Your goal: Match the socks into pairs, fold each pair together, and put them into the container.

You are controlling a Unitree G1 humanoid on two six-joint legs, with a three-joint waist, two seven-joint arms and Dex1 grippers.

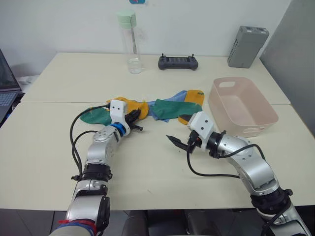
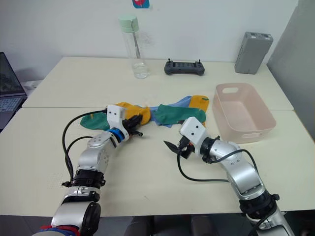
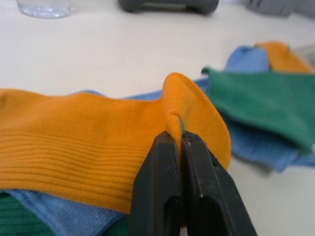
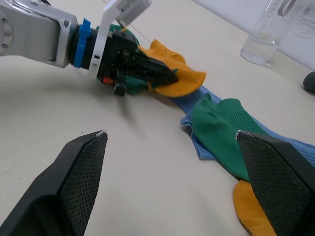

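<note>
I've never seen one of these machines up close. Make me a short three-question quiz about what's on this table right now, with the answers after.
1. True or false: the pink container already holds a folded pair.
2. What is the left end effector pinching?
A. a yellow sock
B. the water bottle
C. the black controller
3. Fill in: the right end effector hovers over the table with its fingers ____.

Key
1. False: the bin shows no socks; they all lie in a pile on the table beside it.
2. A: its fingers are closed on a fold of a yellow sock.
3. Open, and holding nothing.
</note>
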